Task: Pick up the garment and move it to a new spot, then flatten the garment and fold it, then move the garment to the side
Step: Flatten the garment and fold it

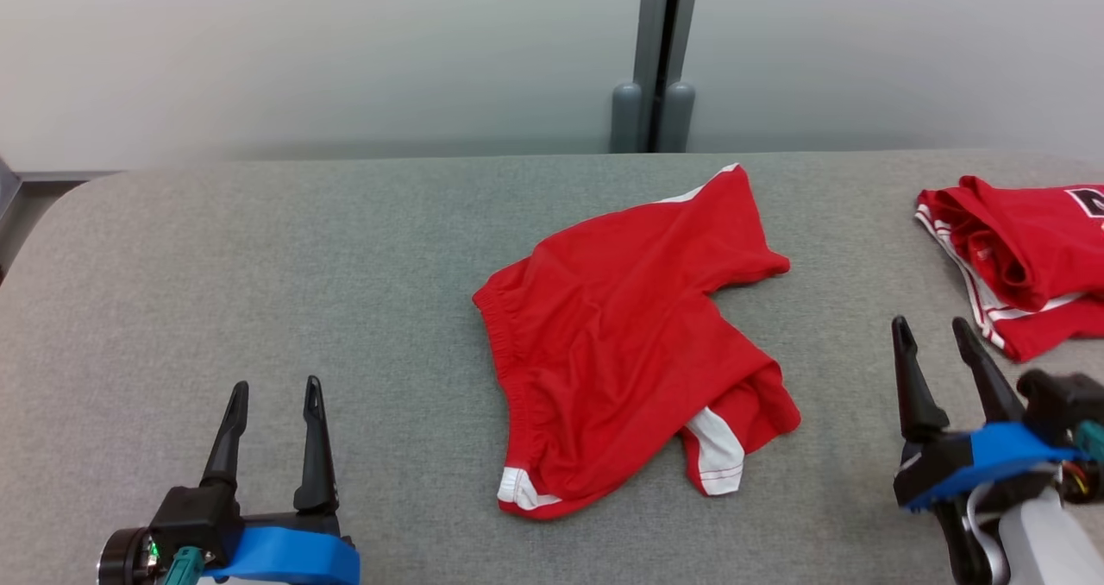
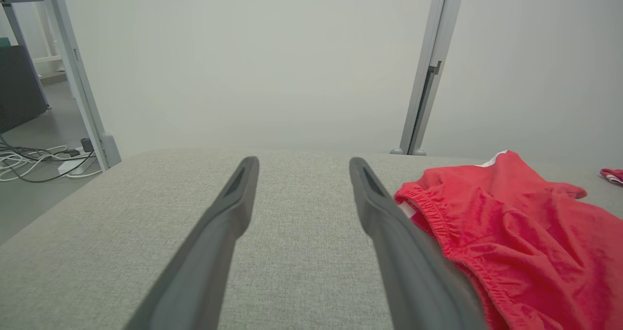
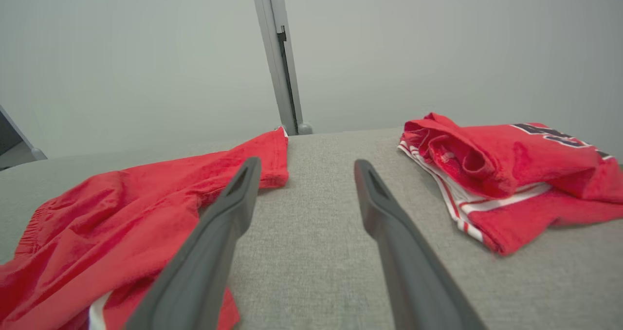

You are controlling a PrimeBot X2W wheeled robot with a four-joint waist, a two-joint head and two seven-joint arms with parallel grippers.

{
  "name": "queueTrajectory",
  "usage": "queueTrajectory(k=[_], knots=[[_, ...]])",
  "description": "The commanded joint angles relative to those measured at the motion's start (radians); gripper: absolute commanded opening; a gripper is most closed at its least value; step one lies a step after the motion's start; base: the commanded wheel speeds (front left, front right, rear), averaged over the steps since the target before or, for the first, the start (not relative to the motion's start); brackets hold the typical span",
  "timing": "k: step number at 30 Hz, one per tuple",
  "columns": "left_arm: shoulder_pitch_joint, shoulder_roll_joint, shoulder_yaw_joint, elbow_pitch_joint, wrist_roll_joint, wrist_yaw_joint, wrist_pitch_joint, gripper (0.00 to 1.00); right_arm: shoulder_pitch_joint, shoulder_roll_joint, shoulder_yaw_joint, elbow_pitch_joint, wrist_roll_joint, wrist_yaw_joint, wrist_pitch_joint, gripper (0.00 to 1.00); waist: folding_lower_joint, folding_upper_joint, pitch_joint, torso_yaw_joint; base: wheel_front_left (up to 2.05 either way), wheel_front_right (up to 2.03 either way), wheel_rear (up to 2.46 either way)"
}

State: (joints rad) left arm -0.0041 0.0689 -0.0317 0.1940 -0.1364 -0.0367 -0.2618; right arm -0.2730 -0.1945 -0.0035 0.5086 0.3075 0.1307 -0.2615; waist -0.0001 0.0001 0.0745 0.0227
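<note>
The garment (image 1: 630,343) is a pair of red shorts with white trim, lying crumpled in the middle of the grey table (image 1: 259,292); its lower leg is folded under. The left wrist view has its elastic waistband (image 2: 511,232) at the right, and in the right wrist view it (image 3: 121,208) spreads at the left. My left gripper (image 1: 276,395) hovers open at the lower left, well clear of the shorts. My right gripper (image 1: 936,330) stands open at the lower right, between the shorts and another red garment, with nothing between its fingers.
A second red garment (image 1: 1018,257) with white stripes and dark lettering lies bunched at the table's right edge, also seen in the right wrist view (image 3: 506,174). A grey post (image 1: 655,59) stands behind the table. Cables (image 2: 39,162) lie on the floor at the left.
</note>
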Motion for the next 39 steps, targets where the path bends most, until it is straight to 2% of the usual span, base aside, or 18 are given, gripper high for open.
queueTrajectory(k=[1, 8, 13, 29, 35, 39], knots=[[0.004, 0.007, 0.006, -0.003, 0.008, -0.003, -0.004, 1.00, 0.037, 0.012, -0.010, -0.032, -0.006, 0.000, -0.004, 1.00, 0.0001, -0.0001, -0.008, -0.010, 0.00, 0.00, 0.00], [0.018, 0.008, 0.000, -0.009, 0.016, -0.003, -0.004, 1.00, 0.224, 0.105, -0.077, -0.234, -0.066, 0.000, 0.063, 1.00, 0.0001, -0.0001, -0.020, -0.019, 0.00, 0.00, 0.00], [0.018, 0.011, -0.002, -0.008, 0.017, -0.006, -0.004, 1.00, 0.296, 0.136, -0.094, -0.321, -0.085, 0.000, 0.105, 1.00, 0.0001, -0.0001, -0.017, -0.023, 0.00, 0.00, 0.00], [-0.018, 0.012, -0.043, 0.010, 0.026, -0.025, -0.004, 1.00, 0.312, 0.144, -0.070, -0.486, -0.097, 0.000, 0.144, 1.00, 0.0001, -0.0001, -0.018, -0.059, 0.00, 0.00, 0.00], [-0.024, 0.013, -0.144, 0.038, 0.013, -0.072, 0.029, 1.00, 0.333, 0.144, -0.065, -0.526, -0.097, 0.000, 0.165, 1.00, 0.0001, -0.0001, -0.015, -0.071, 0.00, 0.00, 0.00], [-0.029, 0.024, -0.229, 0.074, -0.003, -0.088, 0.063, 1.00, 0.337, 0.144, -0.059, -0.530, -0.096, 0.000, 0.168, 1.00, 0.0001, -0.0001, -0.007, -0.079, 0.00, 0.00, 0.00]])
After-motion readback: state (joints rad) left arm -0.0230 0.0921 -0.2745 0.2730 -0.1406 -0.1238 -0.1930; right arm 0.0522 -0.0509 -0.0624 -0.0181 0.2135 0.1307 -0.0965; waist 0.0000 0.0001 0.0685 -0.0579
